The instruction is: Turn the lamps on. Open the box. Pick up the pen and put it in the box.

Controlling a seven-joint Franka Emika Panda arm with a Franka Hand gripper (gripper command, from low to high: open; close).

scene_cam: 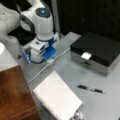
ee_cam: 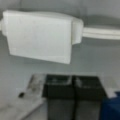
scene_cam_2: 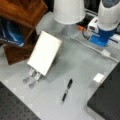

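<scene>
Fingers point(ee_cam: 60, 88) clenched and empty, the gripper point(ee_cam: 73, 86) hovers just over the cord switch point(ee_cam: 40, 37); it could slide off, leaving the lamp point(scene_cam_2: 68, 10) unswitched.

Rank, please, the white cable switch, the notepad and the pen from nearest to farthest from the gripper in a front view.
The gripper hangs at a front view's upper left.
1. White cable switch: just beneath the jaws.
2. Notepad: towards the bottom, propped at a tilt.
3. Pen: lower right, flat on the table.
</scene>
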